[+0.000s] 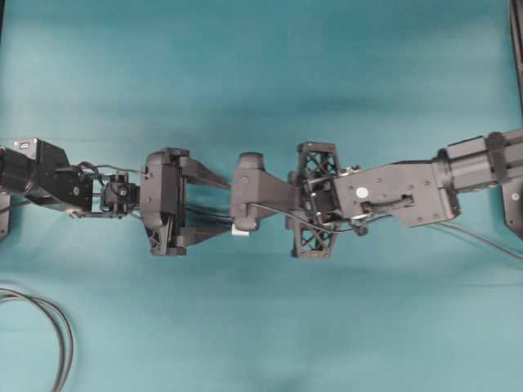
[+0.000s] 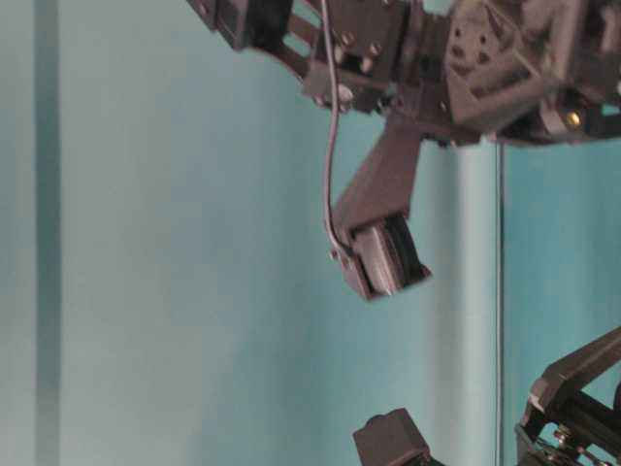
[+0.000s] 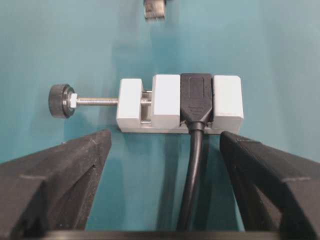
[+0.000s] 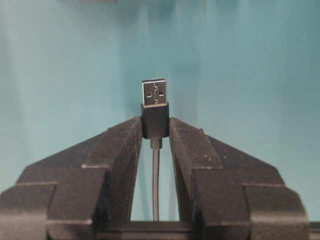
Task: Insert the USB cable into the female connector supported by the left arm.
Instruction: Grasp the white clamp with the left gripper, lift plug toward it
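While the white vise (image 3: 180, 102) clamps the female connector (image 3: 196, 97), the left pincer (image 3: 160, 175) gapes wide and the right pincer (image 4: 155, 132) pinches the USB cable (image 4: 154, 107)

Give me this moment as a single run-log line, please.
left gripper: open, behind white vise | female connector: clamped in vise | right gripper: shut on USB cable | plug: not inserted

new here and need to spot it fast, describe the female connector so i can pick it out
Find the teal table, then the small white vise on it, just beyond the open left gripper fingers. The female connector is the black block clamped in the vise, its thick black cable trailing toward the camera. Unlike the USB cable's plug, it shows no metal tip.
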